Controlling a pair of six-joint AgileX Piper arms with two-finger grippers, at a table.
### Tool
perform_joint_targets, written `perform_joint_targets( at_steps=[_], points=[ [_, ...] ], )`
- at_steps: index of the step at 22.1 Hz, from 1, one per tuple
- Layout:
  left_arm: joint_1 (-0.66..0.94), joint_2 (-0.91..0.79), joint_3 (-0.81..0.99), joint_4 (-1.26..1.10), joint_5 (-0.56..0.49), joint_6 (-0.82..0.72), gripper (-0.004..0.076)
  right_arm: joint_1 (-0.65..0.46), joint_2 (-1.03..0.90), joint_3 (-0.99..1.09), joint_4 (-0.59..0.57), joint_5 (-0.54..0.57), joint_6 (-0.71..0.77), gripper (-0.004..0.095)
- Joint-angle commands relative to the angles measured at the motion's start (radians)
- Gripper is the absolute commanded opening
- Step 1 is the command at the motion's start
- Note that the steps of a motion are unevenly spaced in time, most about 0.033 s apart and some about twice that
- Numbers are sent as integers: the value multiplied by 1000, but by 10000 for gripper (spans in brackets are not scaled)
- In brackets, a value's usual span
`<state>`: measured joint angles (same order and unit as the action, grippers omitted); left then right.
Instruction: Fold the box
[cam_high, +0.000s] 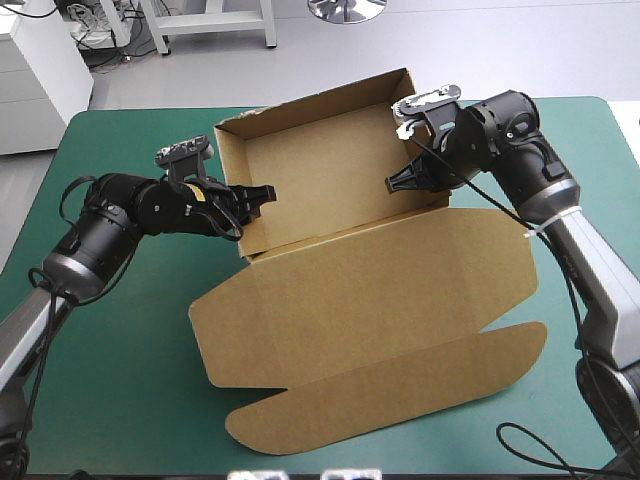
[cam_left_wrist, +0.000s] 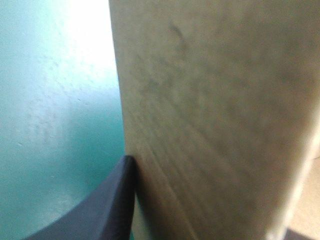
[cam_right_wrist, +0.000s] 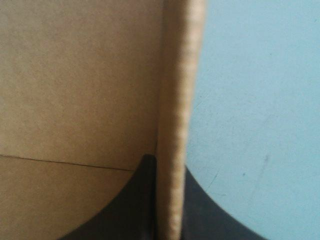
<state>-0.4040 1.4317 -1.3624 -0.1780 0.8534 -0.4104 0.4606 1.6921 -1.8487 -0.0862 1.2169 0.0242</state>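
High view: left pincer (cam_high: 262, 196) clenched on the 9 o'clock wall of the box (cam_high: 330, 160), an open tray mid-desk (cam_high: 130, 380). Its lid (cam_high: 400, 290) lies flat toward 6 o'clock. Right pincer (cam_high: 393, 183) grips the 3 o'clock wall.

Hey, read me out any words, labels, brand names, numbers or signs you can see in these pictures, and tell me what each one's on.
There is no text to read in any view.
The box: plain brown board on every face that shows, with no print or label.
The teal-green cover: no marks.
The left pincer and the right pincer: no lettering can be made out.
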Motion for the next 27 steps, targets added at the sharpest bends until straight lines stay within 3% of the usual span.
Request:
perform_joint_targets(
  at_steps=[1,5,10,12,20,27],
  points=[
    [-8,31,-132,53,72,26,-10,2,-12,-29,-37,-15,24,-13],
    [-8,141,-262,72,168,26,-10,-5,24,-29,-46,-17,55,-13],
    [-8,345,-453,192,326,26,-10,-121,148,-29,108,5,28,-13],
    [-8,412,-483,231,361,27,-10,-141,200,-29,115,10,12,-13],
    [-8,587,-516,240,380,30,-10,-145,341,-29,108,0,-14,-13],
    [-8,596,-557,248,364,32,-10,-145,345,-33,108,-26,-6,-13]
  ],
)
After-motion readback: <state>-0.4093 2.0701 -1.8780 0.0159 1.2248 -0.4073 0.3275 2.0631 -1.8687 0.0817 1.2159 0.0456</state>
